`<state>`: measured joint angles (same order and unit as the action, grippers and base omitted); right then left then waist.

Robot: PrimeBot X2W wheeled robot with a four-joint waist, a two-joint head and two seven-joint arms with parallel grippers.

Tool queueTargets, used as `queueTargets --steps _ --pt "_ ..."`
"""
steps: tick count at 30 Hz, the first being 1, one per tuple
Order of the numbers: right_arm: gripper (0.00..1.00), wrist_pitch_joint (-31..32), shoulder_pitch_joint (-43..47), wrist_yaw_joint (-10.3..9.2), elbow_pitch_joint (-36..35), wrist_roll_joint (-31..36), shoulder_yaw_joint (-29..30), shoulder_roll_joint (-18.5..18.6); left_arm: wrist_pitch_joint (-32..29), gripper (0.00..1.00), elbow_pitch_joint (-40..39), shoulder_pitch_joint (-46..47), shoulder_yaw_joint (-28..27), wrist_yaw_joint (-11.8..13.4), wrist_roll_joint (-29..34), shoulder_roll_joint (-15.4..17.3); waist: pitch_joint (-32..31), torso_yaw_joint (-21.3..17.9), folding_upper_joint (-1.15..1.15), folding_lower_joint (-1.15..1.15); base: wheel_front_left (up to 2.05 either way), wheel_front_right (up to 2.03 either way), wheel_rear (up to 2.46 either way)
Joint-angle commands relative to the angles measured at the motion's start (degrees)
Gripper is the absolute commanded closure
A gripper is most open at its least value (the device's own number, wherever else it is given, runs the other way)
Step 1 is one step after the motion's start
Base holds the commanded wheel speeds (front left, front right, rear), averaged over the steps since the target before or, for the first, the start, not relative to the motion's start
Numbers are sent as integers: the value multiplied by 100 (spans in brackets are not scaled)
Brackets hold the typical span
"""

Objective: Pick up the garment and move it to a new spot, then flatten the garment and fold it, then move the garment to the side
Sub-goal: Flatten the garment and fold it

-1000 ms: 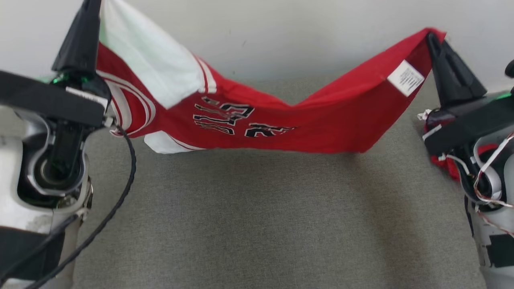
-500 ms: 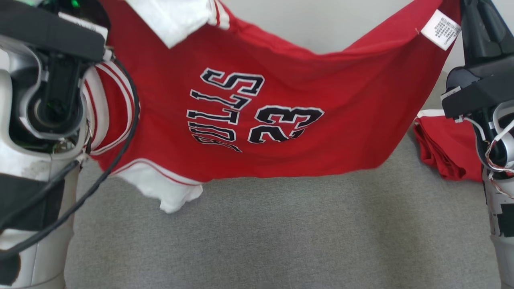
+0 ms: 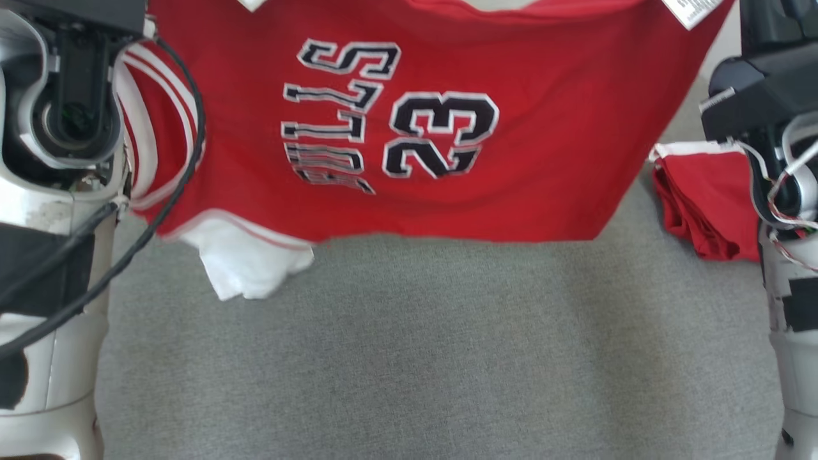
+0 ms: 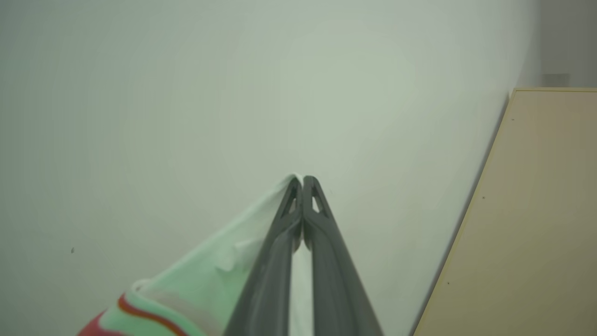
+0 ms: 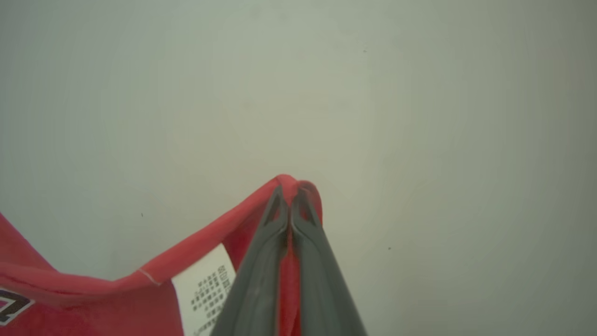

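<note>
- Head view: the red shirt (image 3: 409, 115) is hanging in the air, stretched wide from left to right across the far half of the scene, with its lower edge hanging over the grey fabric surface (image 3: 409, 358).
- The black-and-white print with "23" is facing the camera, and the lettering beside it is running sideways.
- A white sleeve (image 3: 246, 268) is dangling below the lower edge at the left, slightly blurred.
- A white label (image 3: 693, 9) is showing at the shirt's far right corner, just beside the right arm (image 3: 783, 191).
- The left arm (image 3: 57, 191) is standing at the left edge, overlapping the shirt's striped side.
- A second red cloth pile (image 3: 703, 204) is lying on the grey surface at the right, partly behind the right arm.
- Left wrist view: the left gripper (image 4: 302, 179) is holding its fingers pressed together, pinching a white part of the shirt at the tips. The cloth is trailing away to the lower left, where a red stripe is showing.
- A pale wall (image 4: 186, 93) is lying behind, with a tan panel (image 4: 536, 210) at the right.
- Right wrist view: the right gripper (image 5: 290, 189) is pinching a red edge of the shirt, with red cloth showing between the fingers and folding over the tips.
- The label is hanging just left of the fingers.
</note>
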<state>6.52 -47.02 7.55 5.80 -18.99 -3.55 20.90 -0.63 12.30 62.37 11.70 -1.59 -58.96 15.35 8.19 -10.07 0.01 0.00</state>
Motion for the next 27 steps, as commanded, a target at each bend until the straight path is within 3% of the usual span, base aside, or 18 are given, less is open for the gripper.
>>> queueTargets --steps 1,13,19,27 --pt "100 -88 -151 -15 107 -24 -48 -83 124 100 62 138 -22 -48 118 23 255 -89 -1 0 0 0 0" --pt "100 -1025 -1358 -15 1363 341 -84 -521 928 100 707 1013 20 -254 652 39 800 -192 -1 0 0 0 0" --pt "100 -1803 -1843 -15 1935 908 286 -739 1509 100 765 1372 51 -454 1256 88 1036 -219 -1 0 0 0 0" --pt "100 -2136 -1915 -15 2372 1499 430 -932 1580 100 553 972 -169 -595 1492 -207 1237 -142 -1 0 0 0 0"
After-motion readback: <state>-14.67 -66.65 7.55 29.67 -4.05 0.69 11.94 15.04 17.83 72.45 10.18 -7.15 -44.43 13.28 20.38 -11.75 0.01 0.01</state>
